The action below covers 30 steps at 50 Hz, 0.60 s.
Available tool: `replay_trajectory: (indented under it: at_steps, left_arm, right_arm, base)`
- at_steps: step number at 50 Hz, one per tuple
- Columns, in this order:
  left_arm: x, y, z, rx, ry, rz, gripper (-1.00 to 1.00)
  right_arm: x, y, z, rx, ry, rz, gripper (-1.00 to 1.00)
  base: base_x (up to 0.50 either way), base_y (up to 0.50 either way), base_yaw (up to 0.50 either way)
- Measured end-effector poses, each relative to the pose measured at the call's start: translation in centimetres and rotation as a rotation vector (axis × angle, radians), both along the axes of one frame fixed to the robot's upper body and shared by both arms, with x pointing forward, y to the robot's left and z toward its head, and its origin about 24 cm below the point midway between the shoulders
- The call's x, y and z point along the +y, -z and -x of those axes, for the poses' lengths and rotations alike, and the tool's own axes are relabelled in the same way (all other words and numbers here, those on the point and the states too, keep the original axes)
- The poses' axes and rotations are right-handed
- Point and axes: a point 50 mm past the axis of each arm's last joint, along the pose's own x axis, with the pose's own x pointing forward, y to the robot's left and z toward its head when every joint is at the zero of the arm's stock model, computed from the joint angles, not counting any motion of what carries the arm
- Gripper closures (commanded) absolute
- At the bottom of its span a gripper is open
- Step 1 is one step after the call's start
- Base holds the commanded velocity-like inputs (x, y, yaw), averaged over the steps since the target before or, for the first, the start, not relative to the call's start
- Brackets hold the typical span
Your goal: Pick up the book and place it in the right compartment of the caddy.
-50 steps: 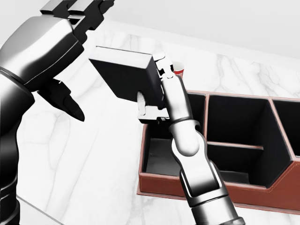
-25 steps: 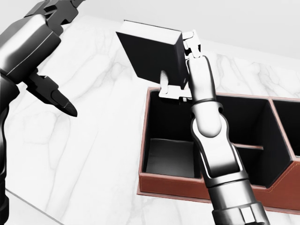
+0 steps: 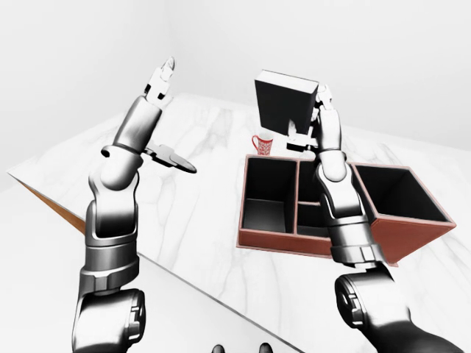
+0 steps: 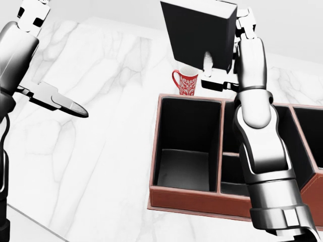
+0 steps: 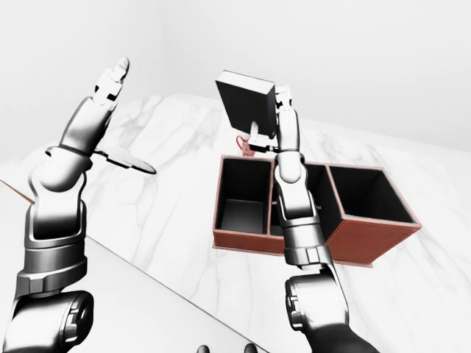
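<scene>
The right hand grips the book high above the caddy — clearing its walls. Its right compartment awaits. The left hand is raised, fingers spread, empty.

We see a glossy white marble table with grey veins. The caddy looks like stitched reddish-brown leather, lined matt black. The book has a matt black cover. Both the left hand and right hand gleam like polished metal. The mug looks like glazed red ceramic.
</scene>
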Motion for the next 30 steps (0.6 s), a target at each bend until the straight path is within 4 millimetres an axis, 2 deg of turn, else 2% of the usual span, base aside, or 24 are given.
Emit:
replay_trajectory:
  at_steps: [13,30]
  left_arm:
    - [1.3,1.7,-0.2,-0.006,-0.039,0.207,-1.0]
    - [2.6,3.0,-0.7,-0.021,-0.131,0.351,-1.0]
  right_arm:
    - [-2.7,-2.2,1.1,-0.07,0.042,-0.037,1.0]
    - [-5.2,-6.0,6.8,-0.337,0.042,-0.011,1.0]
  base:
    - [0.0,0.0,0.0]
    - [0.0,0.0,0.0]
